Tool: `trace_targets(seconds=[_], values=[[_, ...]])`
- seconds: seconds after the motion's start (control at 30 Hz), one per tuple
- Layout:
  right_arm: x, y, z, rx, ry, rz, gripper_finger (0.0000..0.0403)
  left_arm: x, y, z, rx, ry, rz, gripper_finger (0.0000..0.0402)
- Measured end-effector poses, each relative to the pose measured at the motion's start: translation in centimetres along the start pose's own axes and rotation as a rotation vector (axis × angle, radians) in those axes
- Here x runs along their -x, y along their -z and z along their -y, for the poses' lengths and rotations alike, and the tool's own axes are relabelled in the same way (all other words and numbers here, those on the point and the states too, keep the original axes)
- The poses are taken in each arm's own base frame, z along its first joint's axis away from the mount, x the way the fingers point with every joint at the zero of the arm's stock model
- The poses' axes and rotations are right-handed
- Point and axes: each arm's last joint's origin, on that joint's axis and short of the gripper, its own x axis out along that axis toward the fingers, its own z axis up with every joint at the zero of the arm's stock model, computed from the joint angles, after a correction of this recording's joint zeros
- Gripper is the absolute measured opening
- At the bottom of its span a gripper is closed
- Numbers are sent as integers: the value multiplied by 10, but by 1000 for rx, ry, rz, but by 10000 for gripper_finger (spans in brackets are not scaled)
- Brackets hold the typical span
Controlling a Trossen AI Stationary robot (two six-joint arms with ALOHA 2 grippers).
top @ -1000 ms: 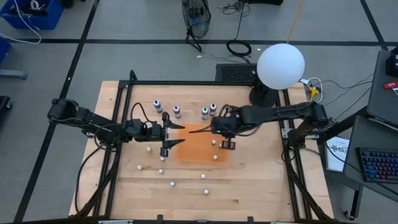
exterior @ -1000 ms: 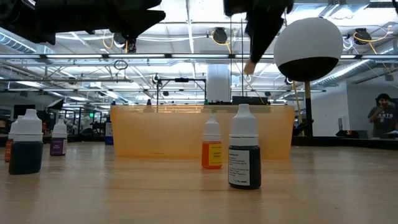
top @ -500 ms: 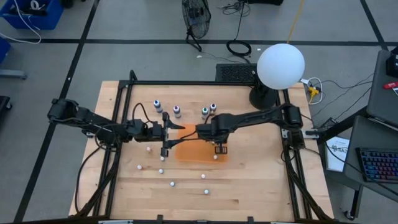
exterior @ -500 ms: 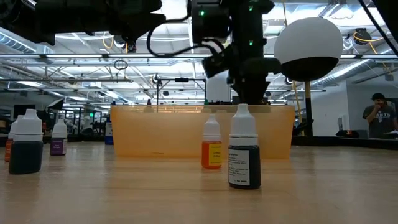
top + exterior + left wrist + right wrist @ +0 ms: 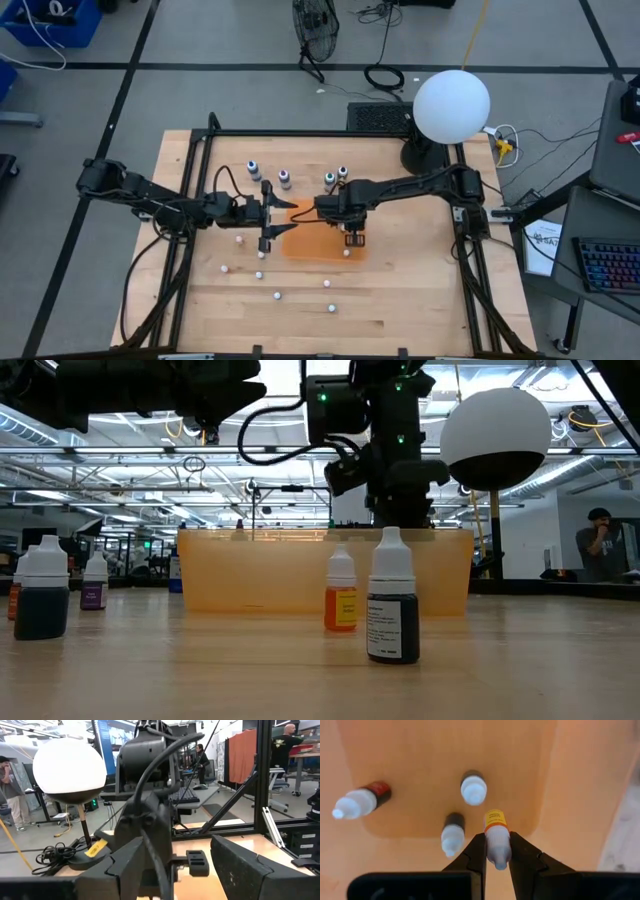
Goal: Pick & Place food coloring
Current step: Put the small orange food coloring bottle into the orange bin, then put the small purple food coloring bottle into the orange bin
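The right hand (image 5: 497, 851) hangs over the translucent orange plastic bin (image 5: 305, 240) in the middle of the wooden counter (image 5: 400, 300), its fingers pinching a small orange-labelled dropper bottle with a pale cap (image 5: 496, 837). This looks like the placing step: three other small bottles (image 5: 472, 787) already sit on the bin floor, so the next move likely calls for lowering into the free corner and letting go without knocking those neighbours. The left hand (image 5: 266, 214) waits just beside the bin's edge with its fingers spread (close enough to crowd the right arm). Four dark-bodied, pale-capped food coloring bottles (image 5: 284, 178) stand in a row behind the bin, not yet collected. Small white-capped dropper bottles stand scattered on the counter, and a white globe lamp (image 5: 451, 105) stands at the far right corner.
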Motion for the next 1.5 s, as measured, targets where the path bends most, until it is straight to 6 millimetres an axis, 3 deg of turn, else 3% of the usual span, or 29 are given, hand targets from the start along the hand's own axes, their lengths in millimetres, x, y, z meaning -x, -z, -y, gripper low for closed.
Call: trace_targets(seconds=[0.27,0.47,0.7,0.83,1.0,1.23,1.37,1.5], values=[[-17,4,6,-8,-51,-6,41,0,0,0,1,0,-2,230],[-19,3,6,-26,-51,11,41,0,0,0,3,0,-2,230],[-19,3,6,-79,-49,9,148,0,1,0,2,1,-9,230],[-16,4,6,-101,-48,13,179,0,1,0,2,1,-10,230],[-2,9,7,-139,-48,38,181,0,1,0,1,1,-12,230],[44,25,8,-224,-65,175,167,0,2,0,1,2,-16,230],[70,32,-16,-202,-123,300,164,0,2,0,0,2,-18,230],[88,31,-80,-24,-183,481,164,0,2,0,0,2,-18,230]])
